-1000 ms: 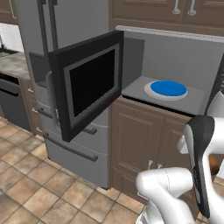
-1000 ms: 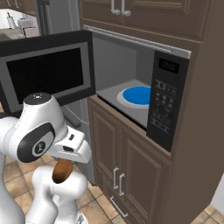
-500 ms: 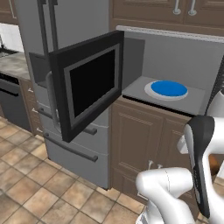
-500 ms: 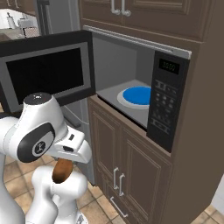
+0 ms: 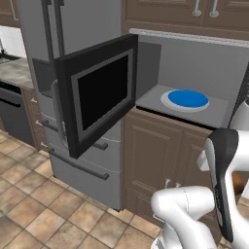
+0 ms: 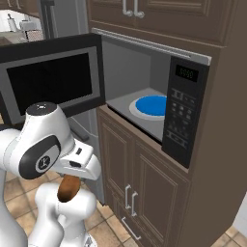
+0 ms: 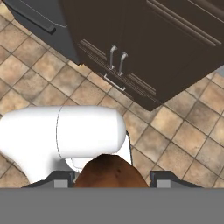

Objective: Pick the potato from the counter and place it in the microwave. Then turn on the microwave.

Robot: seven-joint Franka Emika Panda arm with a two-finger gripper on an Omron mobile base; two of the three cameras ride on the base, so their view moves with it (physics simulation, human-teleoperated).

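Observation:
My gripper hangs low in front of the robot's body, pointing down at the floor, shut on the brown potato. In the hand view the potato sits between the two dark fingertips. The microwave is up and to the right of the hand, its door swung wide open to the left. Inside lies a blue plate on the grey microwave floor. A strip of the stone counter shows at the far left.
Brown cabinet doors with steel handles stand below the microwave. The tall grey fridge rises behind the open door. Tiled floor lies under the hand. The button panel is on the microwave's right side.

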